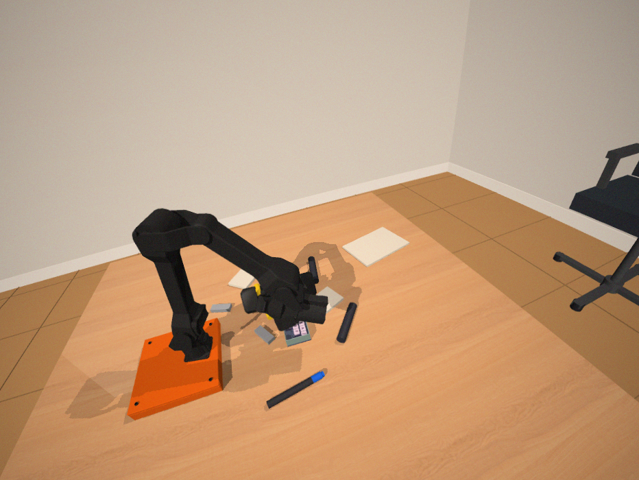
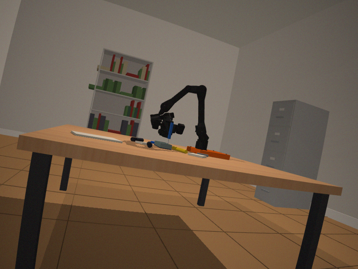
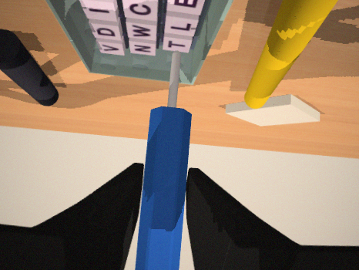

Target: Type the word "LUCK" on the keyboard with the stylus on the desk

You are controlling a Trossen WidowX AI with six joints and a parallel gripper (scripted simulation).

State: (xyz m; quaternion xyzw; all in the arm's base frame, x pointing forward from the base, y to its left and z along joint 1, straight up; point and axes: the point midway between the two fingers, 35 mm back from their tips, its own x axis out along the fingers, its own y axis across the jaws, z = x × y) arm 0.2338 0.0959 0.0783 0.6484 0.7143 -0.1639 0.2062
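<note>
My gripper point(image 2: 170, 130) point(image 3: 165, 175) is shut on the blue stylus point(image 2: 170, 130) point(image 3: 169, 135), which points down nearly upright over the keyboard point(image 1: 297, 341) point(image 2: 163, 144) point(image 3: 123, 72). In the wrist view the thin grey tip appears at the edge of the T key point(image 3: 178, 43), beside the L key point(image 3: 186, 28). Whether the tip touches the key or hovers just above it I cannot tell. The V, D, I, N, W, C and E keys also show there; the U and K keys are out of the wrist view. In the top view the arm hides the stylus and most of the keyboard.
A yellow cylinder point(image 2: 179, 149) point(image 3: 285, 46) and a white block point(image 2: 196, 155) point(image 3: 273, 112) lie near the keyboard. Dark cylinders point(image 1: 347, 322) point(image 1: 312, 269), grey blocks point(image 1: 264, 334) point(image 1: 221, 308), a blue-capped marker point(image 1: 294, 389) and a large white slab point(image 1: 376, 246) lie around it.
</note>
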